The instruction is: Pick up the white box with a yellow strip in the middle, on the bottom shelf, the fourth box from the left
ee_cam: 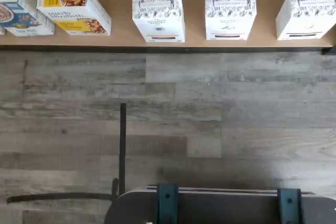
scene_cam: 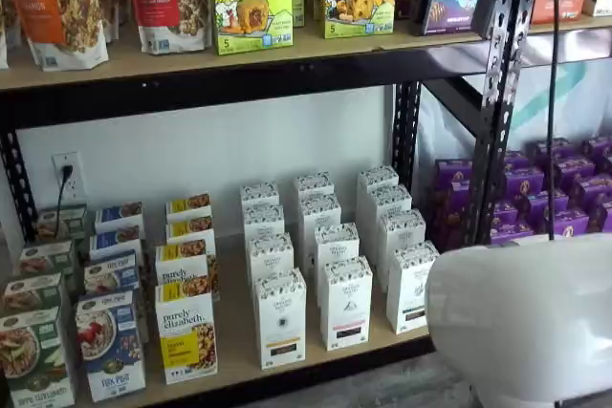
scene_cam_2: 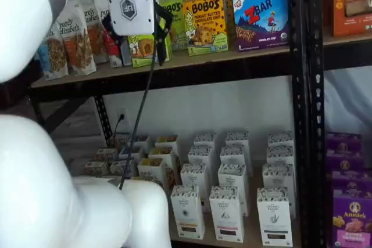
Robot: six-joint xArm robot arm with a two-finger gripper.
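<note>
The tool hangs high in the upper left of a shelf view, in front of the top shelf. It has a smooth white body. Its fingers are apart. A thin black cable runs down from it.

The white box stands at the front edge of the bottom surface, low in the middle of the frame. It is a tall, thin cardboard box with a black speckled pattern on top and a yellowish strip low on its front. The wrist view also shows it, upright, at the edge of the light tan wooden board. A black metal rail runs along that edge.

Just to its left in a shelf view stands a granola box with a yellow square. Just to its right stands another white carton with a dark strip. They are close but not touching. More white cartons stand in a row behind it.

A big, round, shiny white part of the arm fills the lower right of a shelf view, well apart from the box. The box's whole front shows.

The floor is grey wooden planks. A dark mount with teal brackets shows in the wrist view.
</note>
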